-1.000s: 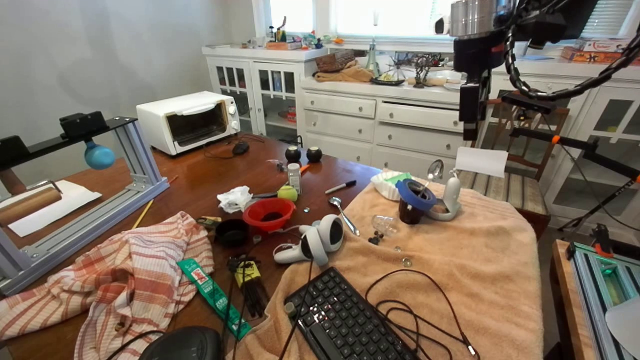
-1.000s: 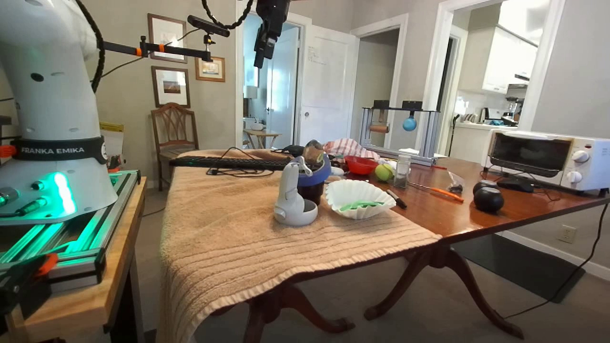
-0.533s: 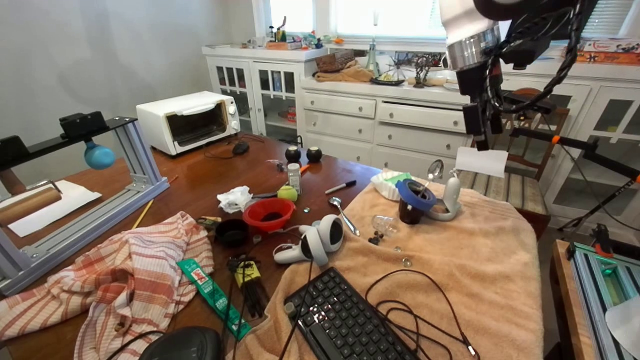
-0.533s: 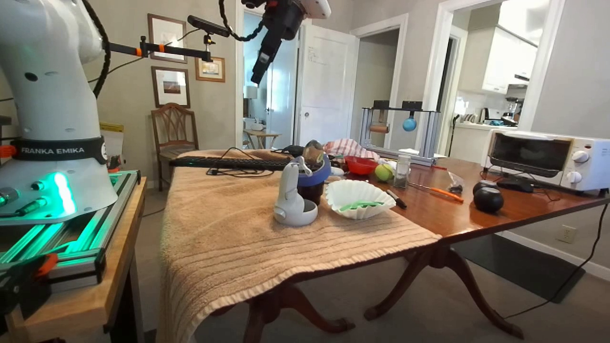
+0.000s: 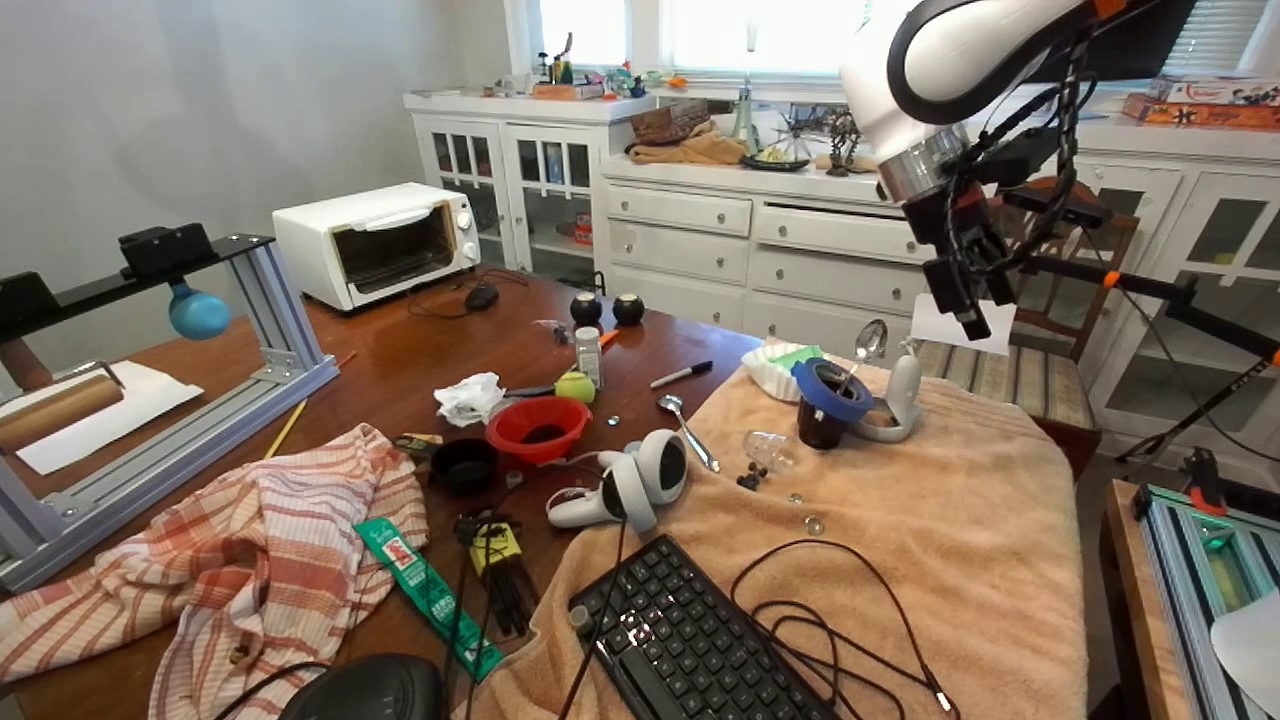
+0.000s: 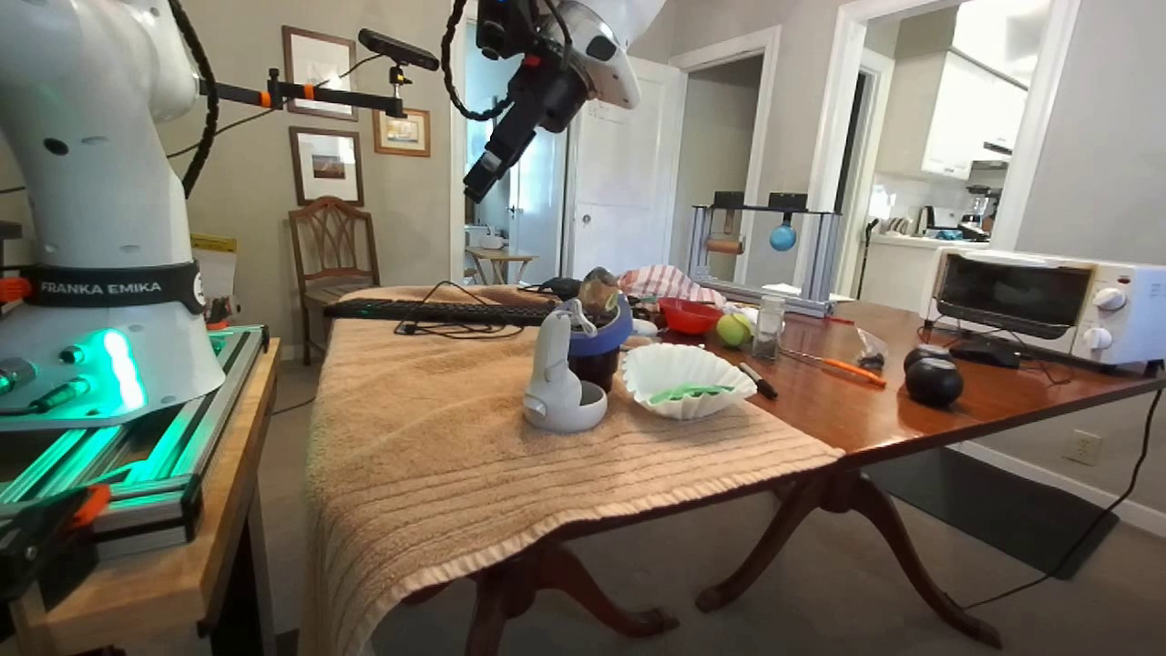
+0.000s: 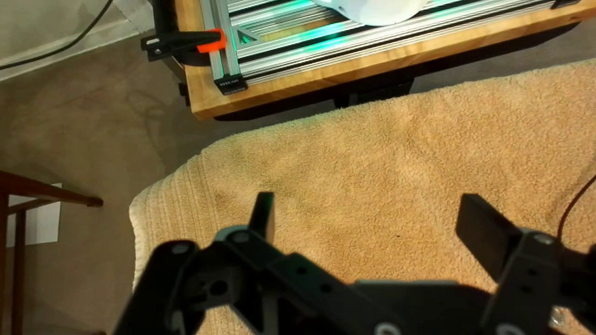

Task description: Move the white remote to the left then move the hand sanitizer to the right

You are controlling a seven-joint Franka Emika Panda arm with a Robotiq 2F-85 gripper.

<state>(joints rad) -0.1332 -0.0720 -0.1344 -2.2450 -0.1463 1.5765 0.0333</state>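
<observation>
Two jaws of the black end effector (image 7: 368, 211) stand wide apart, empty, above the tan terry towel (image 7: 344, 177), a gap clearest in the wrist view. In both exterior views the white plastic remote (image 6: 552, 390) stands handle-up on that towel, beside a blue-rimmed dark cup (image 5: 828, 405). A clear bottle (image 5: 588, 358), perhaps the hand sanitizer, stands on the glossy wooden counter (image 5: 420, 355). Only an exterior view shows the green plastic sachet (image 5: 430, 600).

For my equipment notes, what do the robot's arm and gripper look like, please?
The arm is white and rounded, with a silver ring near the gripper, a black ribbed cable and a black band reading FRANKA EMIKA. The gripper is black, with two blocky fingers.
</observation>
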